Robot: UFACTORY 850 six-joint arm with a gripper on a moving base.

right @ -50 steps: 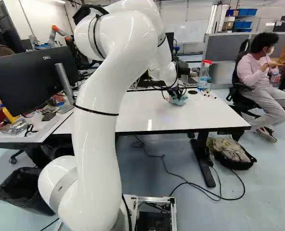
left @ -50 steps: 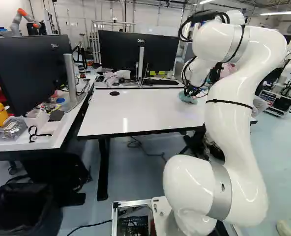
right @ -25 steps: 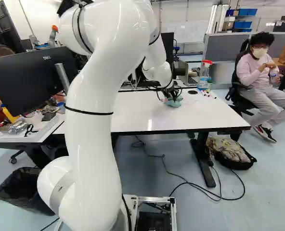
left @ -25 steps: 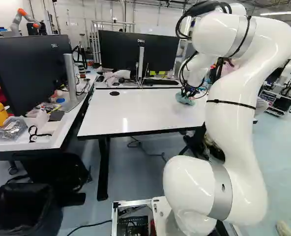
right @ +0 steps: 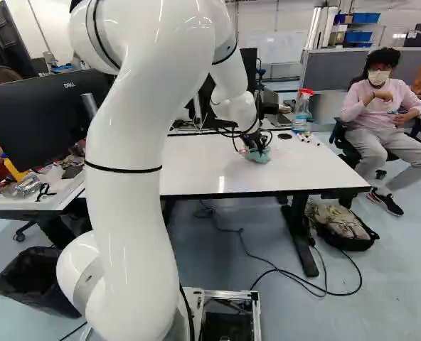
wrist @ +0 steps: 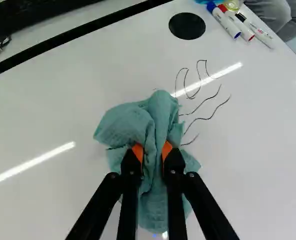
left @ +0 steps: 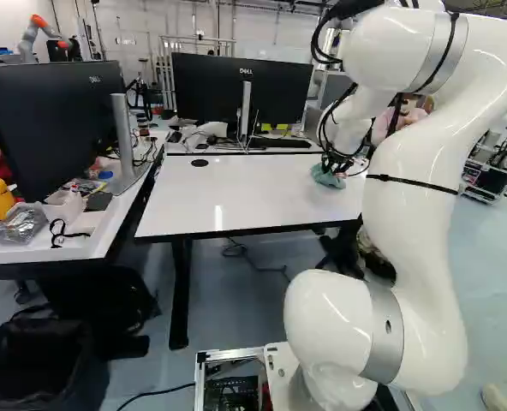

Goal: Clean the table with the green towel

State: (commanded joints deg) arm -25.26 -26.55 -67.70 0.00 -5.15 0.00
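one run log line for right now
gripper: shut on green towel | towel: on white table | black lines: beside towel, unwiped

- where do you have lettering in front of you?
- you have a maker's name on the back of the near monitor (left: 39, 128) at the left of the left base view, in pale letters by its upper corner. your right base view shows that same lettering.
- and on the far monitor (left: 206, 90)?
- you get a maker's name there too, on its back, just above the stand.
- anything on the pens (wrist: 228, 22)?
- you can see print along their white barrels in the wrist view, too small to read.
- and your worktop (wrist: 258, 165)?
- it bears dark hand-drawn strokes (wrist: 206, 118); whether they spell anything, you cannot tell.
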